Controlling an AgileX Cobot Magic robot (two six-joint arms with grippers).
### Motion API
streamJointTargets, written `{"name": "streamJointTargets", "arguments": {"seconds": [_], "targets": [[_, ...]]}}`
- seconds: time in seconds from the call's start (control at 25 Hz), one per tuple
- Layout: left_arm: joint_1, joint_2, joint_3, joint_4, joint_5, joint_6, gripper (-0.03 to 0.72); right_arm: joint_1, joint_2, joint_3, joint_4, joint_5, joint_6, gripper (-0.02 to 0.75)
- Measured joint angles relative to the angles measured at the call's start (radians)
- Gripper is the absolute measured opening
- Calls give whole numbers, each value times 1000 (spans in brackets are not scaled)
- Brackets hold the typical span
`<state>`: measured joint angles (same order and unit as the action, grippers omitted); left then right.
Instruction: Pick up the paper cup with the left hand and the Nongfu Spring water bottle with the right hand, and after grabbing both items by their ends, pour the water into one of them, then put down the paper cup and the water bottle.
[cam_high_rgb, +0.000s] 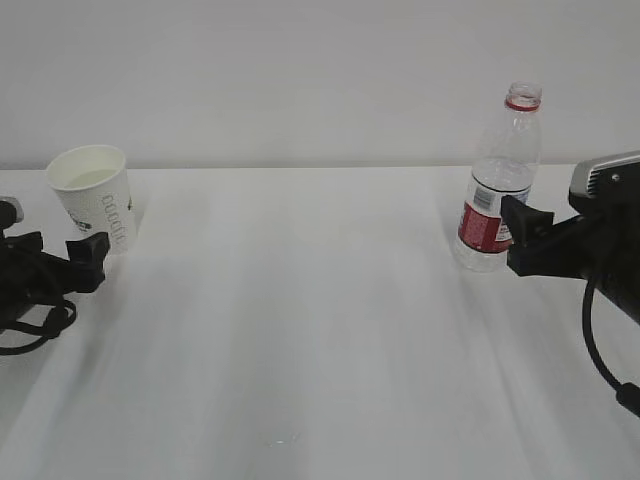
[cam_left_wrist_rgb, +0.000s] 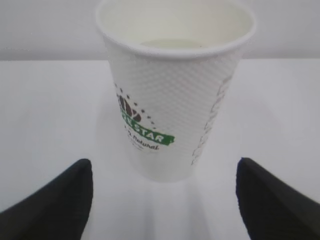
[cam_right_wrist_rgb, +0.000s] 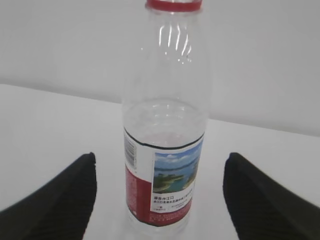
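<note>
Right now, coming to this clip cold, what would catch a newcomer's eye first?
Two things stand far apart on a bare white table: a white paper cup far left and a tall, uncapped Nongfu Spring water bottle far right. Each has an open black gripper beside it, the left hand below the cup and the right hand at the bottle's label, fingers wide in both wrist views.

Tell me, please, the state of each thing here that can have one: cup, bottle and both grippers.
paper cup: upright on the table, not gripped, liquid inside.
water bottle: upright, no cap, partly filled, not gripped.
left gripper: open, fingers either side of the cup, apart from it.
right gripper: open, fingers either side of the bottle, apart from it.
</note>
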<state>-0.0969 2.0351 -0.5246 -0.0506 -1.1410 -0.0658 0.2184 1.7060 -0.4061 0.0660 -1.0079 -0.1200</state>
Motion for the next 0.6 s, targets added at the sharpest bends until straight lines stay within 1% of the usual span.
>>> {"name": "streamJointTargets", "arguments": {"seconds": [0.2,0.32,0.6], "targets": [[0,-106,17,6,0,-2,645,0,-68,1,17,54,0,593],[0,-170,17,27,14,-2,636,0,-137,1,40,119,0,593],[0,-347,26,34,160,-12,622,0,-285,5,46,215,0,593]]}}
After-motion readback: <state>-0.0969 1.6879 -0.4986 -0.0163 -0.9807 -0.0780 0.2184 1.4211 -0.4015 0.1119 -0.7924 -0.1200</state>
